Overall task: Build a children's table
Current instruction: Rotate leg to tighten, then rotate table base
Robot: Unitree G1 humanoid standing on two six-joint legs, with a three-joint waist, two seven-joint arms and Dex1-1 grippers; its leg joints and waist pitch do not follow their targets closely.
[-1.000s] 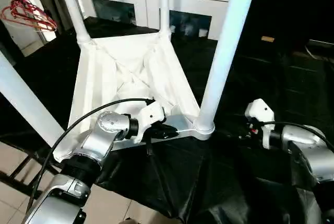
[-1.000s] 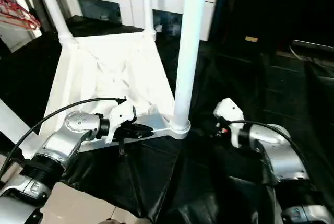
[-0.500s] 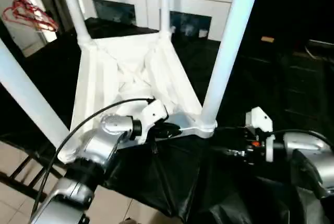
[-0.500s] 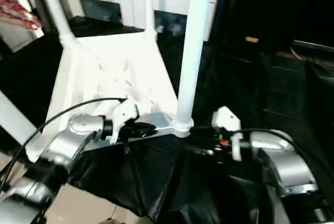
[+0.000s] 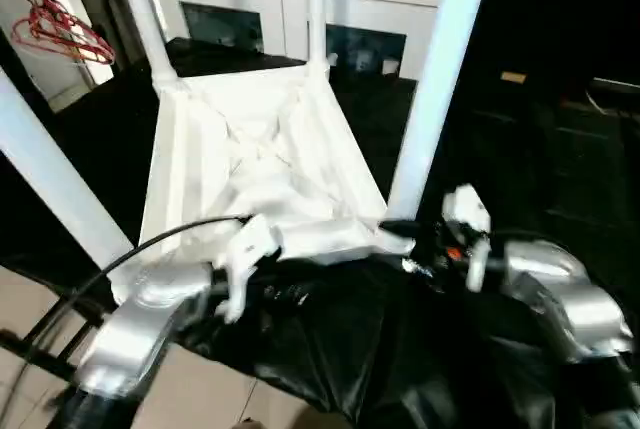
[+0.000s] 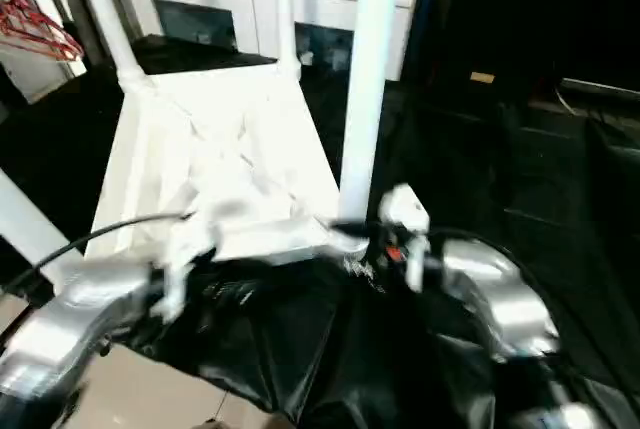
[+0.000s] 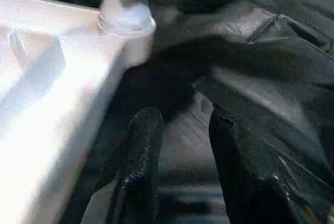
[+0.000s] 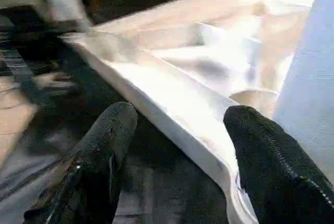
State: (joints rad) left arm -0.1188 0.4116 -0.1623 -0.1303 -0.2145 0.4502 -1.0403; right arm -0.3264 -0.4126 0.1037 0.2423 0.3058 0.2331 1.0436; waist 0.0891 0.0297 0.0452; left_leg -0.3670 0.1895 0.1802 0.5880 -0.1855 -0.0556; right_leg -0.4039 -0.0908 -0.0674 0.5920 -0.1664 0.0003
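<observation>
The children's table (image 5: 262, 164) lay upside down on a desk covered in black sheeting (image 5: 330, 349), its ribbed underside facing up and its four white tube legs standing in the corner sockets. Two legs rose at the far corners, one nearer the left arm (image 5: 142, 11) and one nearer the right (image 5: 316, 4). A third leg (image 5: 432, 79) stood in the near corner socket just ahead of the right hand (image 8: 177, 145), and the fourth leg (image 5: 45, 184) slanted up outward of the left hand (image 7: 180, 145).

The right hand was open, its two black fingers (image 8: 107, 140) spread to either side of the tabletop's near rim (image 8: 172, 114), with the near leg rising just beside one finger; whether the pads touched the plastic could not be told. The left hand was also open, its fingers (image 7: 143, 151) slightly parted over the black sheeting, beside the tabletop's edge and short of a corner socket (image 7: 127, 23), gripping nothing.

Beyond the table, past both hands, stood a white cabinet (image 5: 290, 9) with glass doors. Red hangers (image 5: 60, 29) hung well out to the left arm's side.
</observation>
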